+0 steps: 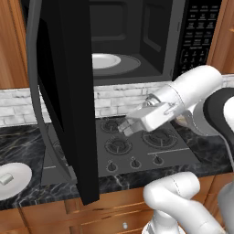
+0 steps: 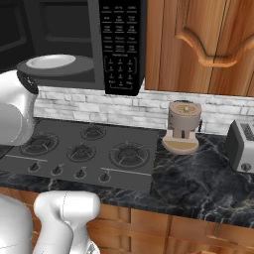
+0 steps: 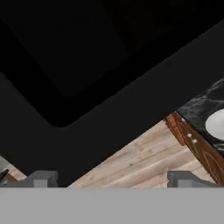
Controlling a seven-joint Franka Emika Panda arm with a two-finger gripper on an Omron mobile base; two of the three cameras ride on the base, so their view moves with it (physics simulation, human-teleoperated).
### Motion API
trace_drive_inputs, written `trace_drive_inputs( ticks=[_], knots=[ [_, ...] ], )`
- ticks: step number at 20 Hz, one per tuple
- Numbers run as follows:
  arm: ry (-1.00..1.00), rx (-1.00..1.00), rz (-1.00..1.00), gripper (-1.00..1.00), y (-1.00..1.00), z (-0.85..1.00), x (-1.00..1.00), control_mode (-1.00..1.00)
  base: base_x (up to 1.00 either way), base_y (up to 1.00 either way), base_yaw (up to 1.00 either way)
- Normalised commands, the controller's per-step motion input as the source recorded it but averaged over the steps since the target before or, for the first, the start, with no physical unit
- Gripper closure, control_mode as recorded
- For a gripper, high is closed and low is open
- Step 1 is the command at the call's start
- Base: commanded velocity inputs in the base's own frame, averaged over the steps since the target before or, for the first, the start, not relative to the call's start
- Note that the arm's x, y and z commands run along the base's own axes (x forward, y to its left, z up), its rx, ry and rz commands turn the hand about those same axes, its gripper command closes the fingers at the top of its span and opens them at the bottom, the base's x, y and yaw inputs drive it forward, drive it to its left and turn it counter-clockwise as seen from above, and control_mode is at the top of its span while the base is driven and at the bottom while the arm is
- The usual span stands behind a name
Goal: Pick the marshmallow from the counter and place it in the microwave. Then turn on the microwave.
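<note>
The pincer [image 3: 112,178], jaws spread wide and empty, faces the swung-open door of the microwave [image 1: 137,41] as we judge the reach unstarted, the marshmallow [image 1: 6,178] resting on its plate [image 1: 18,180] on the counter [image 1: 23,141].

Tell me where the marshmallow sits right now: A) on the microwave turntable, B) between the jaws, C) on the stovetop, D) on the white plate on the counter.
D: the marshmallow lies on the white plate on the counter, left of the open microwave door.
</note>
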Motion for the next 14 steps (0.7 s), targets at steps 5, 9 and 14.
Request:
trace_drive_inputs(
  ticks=[5, 9, 14],
  knots=[
    [-0.19, 0.07, 0.06, -1.0, -0.04, -0.5, 0.52, -1.0, 0.0, 0.0, 0.0],
    [-0.13, 0.06, 0.15, -1.0, 0.08, -0.61, 0.36, -1.0, 0.0, 0.0, 0.0],
    [-0.17, 0.02, 0.21, -1.0, 0.34, -0.56, 0.19, -1.0, 0.0, 0.0, 0.0]
  ],
)
